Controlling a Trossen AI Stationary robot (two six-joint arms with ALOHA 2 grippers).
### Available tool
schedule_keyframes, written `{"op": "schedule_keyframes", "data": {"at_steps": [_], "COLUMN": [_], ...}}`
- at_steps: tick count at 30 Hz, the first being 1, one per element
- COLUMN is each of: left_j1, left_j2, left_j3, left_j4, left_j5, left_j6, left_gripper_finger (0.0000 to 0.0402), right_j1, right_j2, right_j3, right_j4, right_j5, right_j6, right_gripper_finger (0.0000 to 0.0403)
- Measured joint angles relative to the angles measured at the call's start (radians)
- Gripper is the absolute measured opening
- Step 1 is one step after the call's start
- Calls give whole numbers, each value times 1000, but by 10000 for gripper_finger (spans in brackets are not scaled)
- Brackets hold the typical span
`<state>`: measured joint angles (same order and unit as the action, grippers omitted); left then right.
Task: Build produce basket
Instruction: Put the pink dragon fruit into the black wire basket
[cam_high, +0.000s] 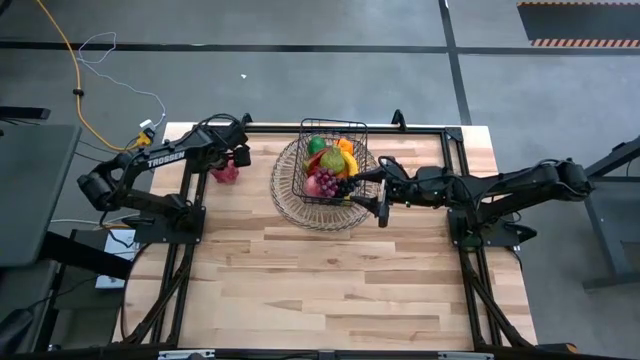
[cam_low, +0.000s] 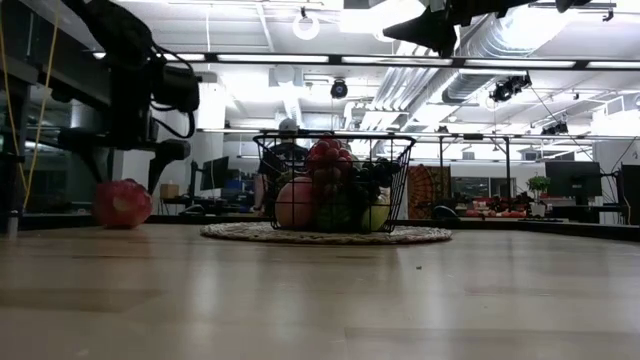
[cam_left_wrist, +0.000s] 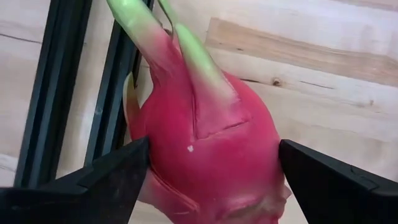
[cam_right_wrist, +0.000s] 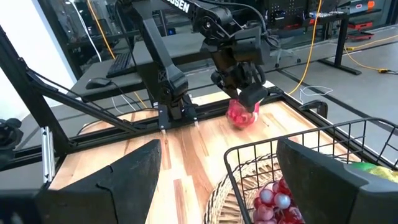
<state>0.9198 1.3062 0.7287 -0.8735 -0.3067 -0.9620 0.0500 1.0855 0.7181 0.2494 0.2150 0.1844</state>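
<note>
The left gripper (cam_high: 232, 158) hangs over the far left part of the light wooden table (cam_high: 330, 280), its two dark fingers (cam_left_wrist: 106, 177) spread wide to either side of a pink dragon fruit with green leaf tips (cam_left_wrist: 208, 146). In the left wrist view the fruit fills the gap between the fingers, with each inner face right at its skin; whether they press on it cannot be told. In the low view the dragon fruit (cam_low: 122, 203) rests on the tabletop, well apart from the basket.

The dark thin-wire rectangular basket (cam_high: 333, 128) stands on a round flat woven tray (cam_high: 290, 195) at the far middle of the table. It holds a heap of small toy produce, among it a purple grape bunch (cam_high: 328, 181), green and orange pieces and a red fruit.

The right gripper (cam_high: 366, 190) reaches in from the right, raised beside the basket's right edge, with its fingers (cam_right_wrist: 134, 180) parted wide and nothing between them. In the right wrist view the basket's rim (cam_right_wrist: 292, 142) and pale grapes lie just ahead of them.
</note>
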Motion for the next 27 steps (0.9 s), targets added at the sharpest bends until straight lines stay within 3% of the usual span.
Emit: {"op": "schedule_keyframes", "data": {"at_steps": [16, 27], "left_j1": [2, 1], "left_j2": [-6, -5], "left_j3": [-27, -28], "left_j4": [67, 73], "left_j5": [-1, 1], "left_j6": [13, 31], "left_gripper_finger": [344, 247], "right_j1": [0, 0], "right_j2": [0, 0], "right_j3": [0, 0], "right_j4": [-6, -6], "right_j5": [24, 25], "right_j6": [43, 44], "right_gripper_finger": [309, 309]}}
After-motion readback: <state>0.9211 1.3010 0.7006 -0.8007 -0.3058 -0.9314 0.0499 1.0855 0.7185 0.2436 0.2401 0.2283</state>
